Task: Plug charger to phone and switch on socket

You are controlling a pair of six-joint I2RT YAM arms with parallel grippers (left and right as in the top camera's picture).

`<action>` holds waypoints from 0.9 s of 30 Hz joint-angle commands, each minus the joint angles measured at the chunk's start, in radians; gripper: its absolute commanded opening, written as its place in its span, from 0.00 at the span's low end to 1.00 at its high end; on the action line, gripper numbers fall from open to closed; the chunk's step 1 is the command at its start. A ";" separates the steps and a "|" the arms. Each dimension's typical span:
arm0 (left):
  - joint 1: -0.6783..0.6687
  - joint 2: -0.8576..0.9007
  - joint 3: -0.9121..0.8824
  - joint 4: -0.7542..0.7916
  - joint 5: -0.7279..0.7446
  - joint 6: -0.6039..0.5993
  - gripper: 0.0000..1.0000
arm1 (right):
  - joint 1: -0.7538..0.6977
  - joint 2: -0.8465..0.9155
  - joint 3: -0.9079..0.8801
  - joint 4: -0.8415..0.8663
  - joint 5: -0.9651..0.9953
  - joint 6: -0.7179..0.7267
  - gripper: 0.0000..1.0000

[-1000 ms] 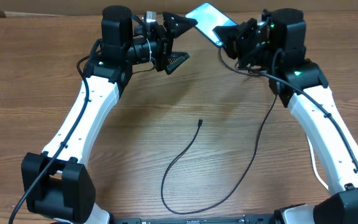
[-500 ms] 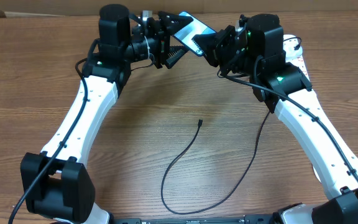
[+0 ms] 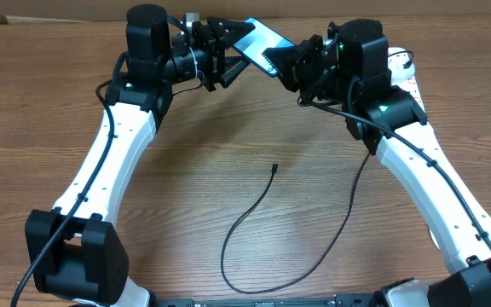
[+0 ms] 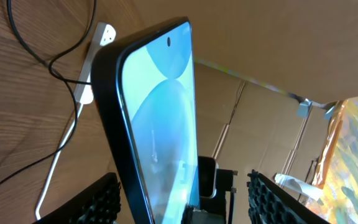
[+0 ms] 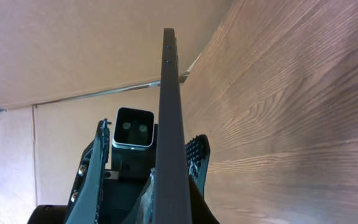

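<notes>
The right tool (image 3: 278, 61) clamps the phone (image 3: 257, 36), the left tool (image 3: 231, 49) stands parted astride it, with the charger (image 3: 254, 205) loose on the counter (image 3: 186, 162).

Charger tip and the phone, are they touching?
Apart. The overhead view shows the charger tip lying on the table, with bare wood between it and the phone.
</notes>
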 commanded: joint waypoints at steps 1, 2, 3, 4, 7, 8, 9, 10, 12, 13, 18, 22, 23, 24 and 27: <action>0.000 -0.001 0.002 0.008 0.012 -0.008 0.60 | 0.020 -0.038 0.039 0.030 -0.014 0.043 0.04; 0.000 -0.001 0.002 0.008 0.012 -0.015 0.59 | 0.025 -0.038 0.039 0.031 -0.014 0.052 0.03; 0.000 -0.001 0.002 0.008 0.012 -0.019 0.58 | 0.026 -0.038 0.039 0.031 -0.015 0.058 0.03; 0.000 -0.001 0.002 0.008 0.011 -0.019 0.57 | 0.031 -0.038 0.039 0.031 -0.014 0.064 0.03; 0.000 -0.001 0.002 0.010 0.011 -0.019 0.56 | 0.040 -0.038 0.039 0.043 -0.014 0.068 0.03; 0.000 -0.001 0.002 0.010 0.012 -0.019 0.56 | 0.040 -0.038 0.039 0.042 -0.014 0.068 0.04; 0.000 -0.001 0.002 0.010 0.011 -0.019 0.56 | 0.040 -0.038 0.039 0.040 -0.014 0.068 0.03; 0.000 -0.001 0.002 0.010 0.010 -0.019 0.55 | 0.039 -0.038 0.039 0.038 -0.014 0.068 0.04; 0.001 -0.001 0.002 0.010 0.008 -0.019 0.52 | 0.040 -0.038 0.039 0.038 -0.014 0.068 0.03; 0.004 -0.001 0.002 0.010 0.008 -0.019 0.49 | 0.040 -0.038 0.039 0.038 -0.014 0.068 0.03; 0.012 -0.001 0.002 0.010 0.011 -0.023 0.42 | 0.040 -0.038 0.039 0.038 -0.014 0.067 0.03; 0.012 -0.001 0.002 0.010 0.013 -0.026 0.38 | 0.040 -0.038 0.039 0.031 -0.014 0.068 0.03; 0.012 -0.001 0.002 0.010 0.013 -0.026 0.36 | 0.040 -0.038 0.039 0.031 -0.015 0.068 0.03; 0.012 -0.001 0.002 0.010 0.012 -0.026 0.34 | 0.040 -0.038 0.039 0.029 -0.015 0.068 0.03; 0.012 -0.001 0.002 0.010 0.011 -0.026 0.33 | 0.040 -0.038 0.039 0.031 -0.029 0.068 0.03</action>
